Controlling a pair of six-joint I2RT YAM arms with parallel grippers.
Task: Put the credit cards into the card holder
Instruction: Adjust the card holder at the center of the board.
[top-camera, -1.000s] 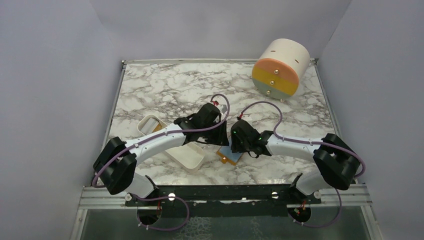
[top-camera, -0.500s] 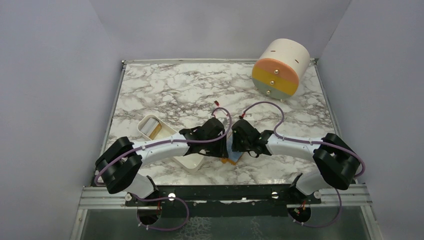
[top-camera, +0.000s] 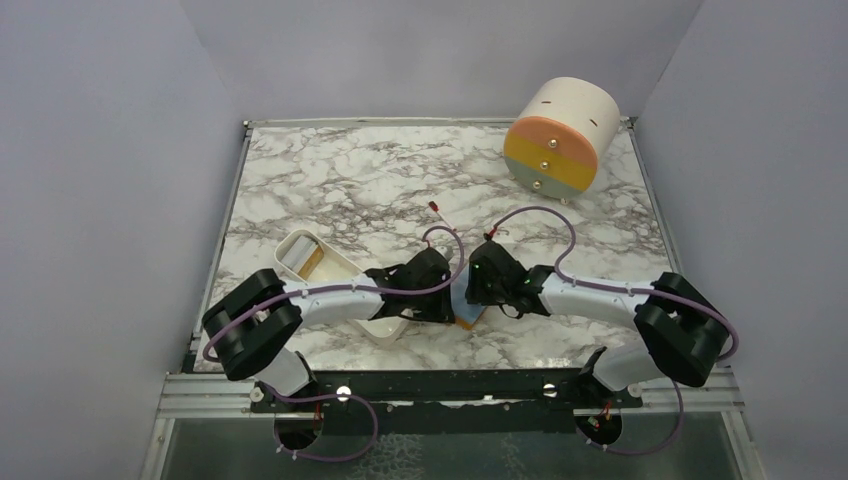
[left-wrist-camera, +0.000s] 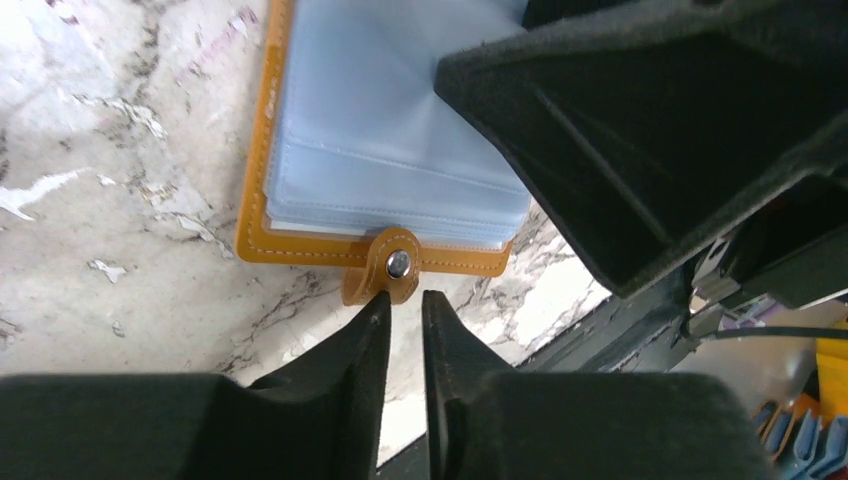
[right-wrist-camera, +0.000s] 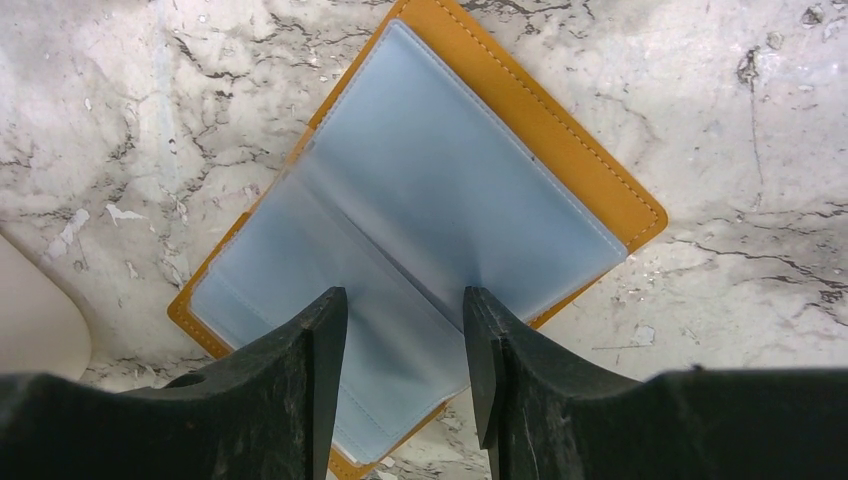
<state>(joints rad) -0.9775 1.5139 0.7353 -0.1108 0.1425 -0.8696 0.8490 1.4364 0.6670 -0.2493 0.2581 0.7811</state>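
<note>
The card holder (top-camera: 466, 316) lies open on the marble between my two grippers, orange-tan with blue-grey sleeves. In the left wrist view (left-wrist-camera: 390, 160) its snap tab (left-wrist-camera: 392, 272) lies just past my left gripper (left-wrist-camera: 404, 298), whose jaws stand a narrow gap apart with nothing between them. My right gripper (right-wrist-camera: 405, 300) is open, its fingertips down on the wallet's sleeves (right-wrist-camera: 420, 210). Seen from above, the left gripper (top-camera: 443, 303) and the right gripper (top-camera: 478, 292) almost meet over the wallet. A silver-grey card (top-camera: 293, 257) and an orange card (top-camera: 314, 262) lie in the white tray.
The white oblong tray (top-camera: 385, 322) lies left of the wallet, partly under my left arm. A small red-and-white stick (top-camera: 435, 207) lies on the marble behind the grippers. The big cream-orange drum (top-camera: 560, 135) stands at the far right corner. The table's near edge is close.
My left gripper has swung from behind the tray toward the near side and down to the wallet's snap tab. The stick it covered now shows. My right gripper has barely moved.
</note>
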